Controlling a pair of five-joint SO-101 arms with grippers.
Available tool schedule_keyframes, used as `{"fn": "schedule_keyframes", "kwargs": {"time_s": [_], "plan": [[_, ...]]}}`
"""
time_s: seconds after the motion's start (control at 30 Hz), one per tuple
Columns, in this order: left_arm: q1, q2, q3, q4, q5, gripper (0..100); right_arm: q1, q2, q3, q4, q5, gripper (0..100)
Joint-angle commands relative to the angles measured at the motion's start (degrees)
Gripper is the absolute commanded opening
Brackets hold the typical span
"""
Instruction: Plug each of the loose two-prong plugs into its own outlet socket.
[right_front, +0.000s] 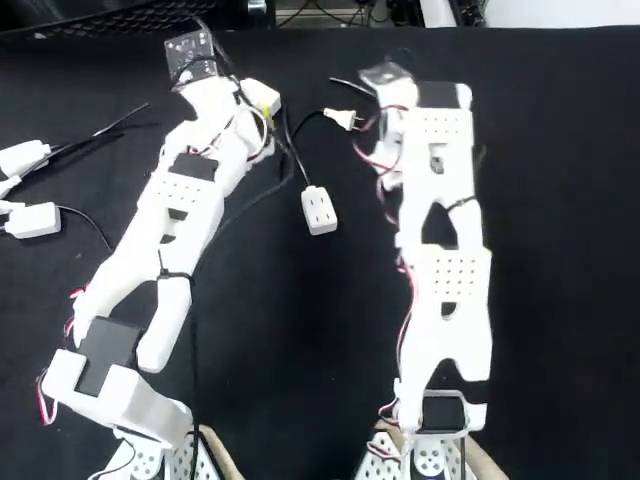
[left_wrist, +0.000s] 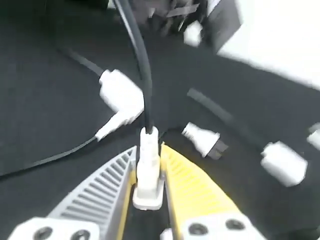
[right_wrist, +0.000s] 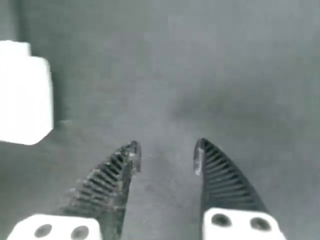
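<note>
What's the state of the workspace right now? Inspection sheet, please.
Surface: black table, flat.
Job's things: held plug in left gripper; socket block between the arms; loose plug just beyond it; more white pieces at the left edge.
Clutter: nothing seen.
Grippers: left gripper shut on held plug; right gripper open, holding nothing.
Cables: black cable runs from the held plug.
Surroundings: wires behind the table's far edge.

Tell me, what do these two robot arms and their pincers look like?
Both the left arm and right arm are white shells with black motor blocks, grids of small holes and thin red wires alongside. The left gripper has ribbed, tapered fingers, one grey, one yellow. The right gripper has two dark ribbed fingers on white mounts.
</note>
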Motion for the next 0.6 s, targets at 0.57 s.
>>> {"fn": "schedule_keyframes", "kwargs": {"time_s": [0.57], "plan": [[-0.3,-3.2,-1.1,-19.8,12.3,3,2.5,-8.8,-0.4,-0.3,37.7,3.2]]}}
